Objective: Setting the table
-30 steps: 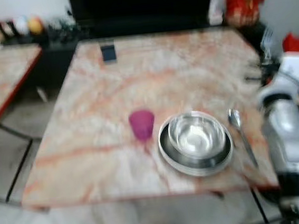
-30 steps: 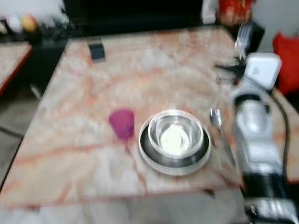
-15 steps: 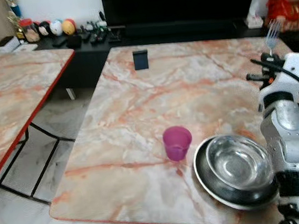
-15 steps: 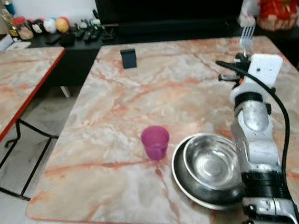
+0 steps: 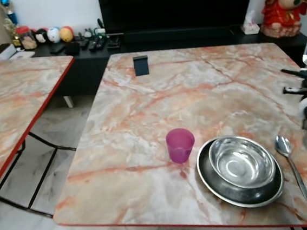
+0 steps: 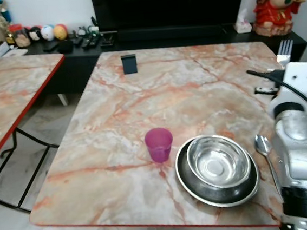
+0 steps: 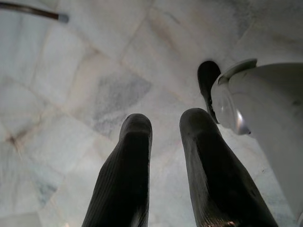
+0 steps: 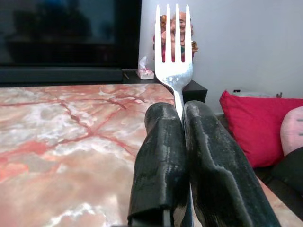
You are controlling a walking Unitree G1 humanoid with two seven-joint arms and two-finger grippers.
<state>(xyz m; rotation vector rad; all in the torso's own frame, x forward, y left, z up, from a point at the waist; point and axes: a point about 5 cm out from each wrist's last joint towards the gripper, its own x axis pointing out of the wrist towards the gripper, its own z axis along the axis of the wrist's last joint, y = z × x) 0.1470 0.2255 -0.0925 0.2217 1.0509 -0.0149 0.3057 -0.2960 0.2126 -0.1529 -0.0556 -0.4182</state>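
You are facing a peach-veined marble table (image 6: 194, 84) before a black television cabinet (image 6: 173, 34); your right gripper (image 8: 182, 113) is pinching a silver fork (image 8: 173, 61) upright over its right edge, while your left gripper (image 7: 165, 127), fingers slightly parted, is hanging over pale floor tiles (image 7: 71, 71).

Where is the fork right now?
The fork is pinched upright in the robot's right hand, held up past the right edge of the marble table, out beyond the spoon and bowl.
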